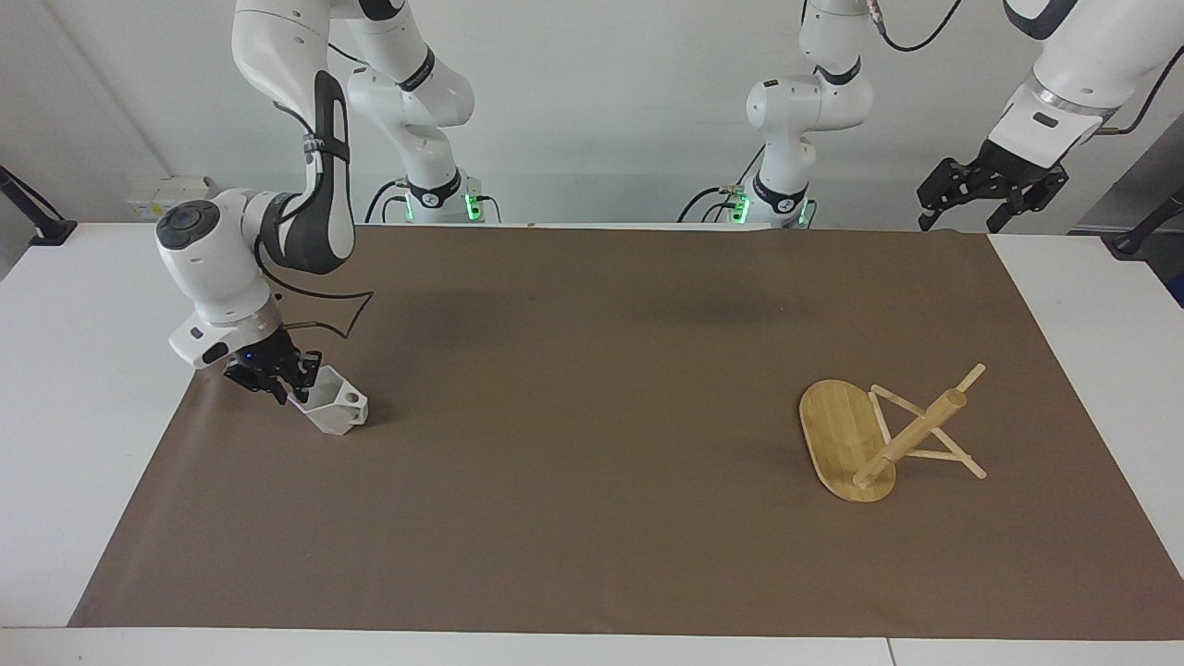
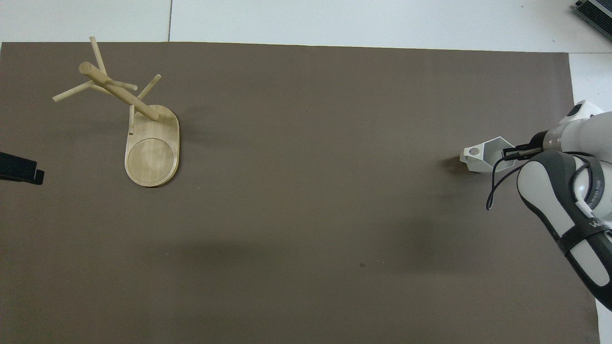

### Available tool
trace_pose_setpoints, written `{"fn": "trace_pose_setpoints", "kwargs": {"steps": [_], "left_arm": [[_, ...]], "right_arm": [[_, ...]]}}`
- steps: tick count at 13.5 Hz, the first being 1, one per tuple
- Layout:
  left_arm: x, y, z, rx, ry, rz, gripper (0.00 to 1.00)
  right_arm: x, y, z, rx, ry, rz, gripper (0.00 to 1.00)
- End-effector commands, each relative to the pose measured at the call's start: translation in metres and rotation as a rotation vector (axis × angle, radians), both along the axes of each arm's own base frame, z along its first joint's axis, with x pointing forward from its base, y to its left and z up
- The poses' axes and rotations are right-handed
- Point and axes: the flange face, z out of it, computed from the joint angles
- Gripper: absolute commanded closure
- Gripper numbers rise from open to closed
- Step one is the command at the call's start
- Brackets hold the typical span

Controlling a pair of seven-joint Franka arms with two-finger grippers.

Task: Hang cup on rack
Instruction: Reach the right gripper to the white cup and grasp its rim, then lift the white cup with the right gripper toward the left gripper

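White arms, black cables, joints

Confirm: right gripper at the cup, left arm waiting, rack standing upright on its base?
Yes. The rack stands upright on its base, post rising off the mat, as the facing view shows. The rest holds: right gripper at the cup, left gripper waiting.

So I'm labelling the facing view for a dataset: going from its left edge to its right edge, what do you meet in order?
Right gripper at the rim of the cup → cup → rack, standing upright on the brown mat → left gripper, waiting raised above the table's corner.
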Motion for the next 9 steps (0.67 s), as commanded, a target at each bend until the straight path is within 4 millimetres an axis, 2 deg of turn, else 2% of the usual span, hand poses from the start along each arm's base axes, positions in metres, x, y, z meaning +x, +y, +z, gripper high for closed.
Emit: {"fn": "trace_pose_setpoints", "kwargs": {"steps": [1,4,9], "left_arm": [[-0.008,0.002,0.002,0.009,0.004,0.009,0.00],[-0.008,0.002,0.002,0.009,0.004,0.008,0.00],[-0.008,0.002,0.002,0.009,0.003,0.009,0.00]], "right_arm": [[-0.003,0.004,0.005,0.003,-0.006,-0.011,0.76],[-0.001,0.011,0.007,0.004,-0.008,0.000,1.00],[0.003,0.030,0.012,0.012,0.006,-0.014,1.00]]}}
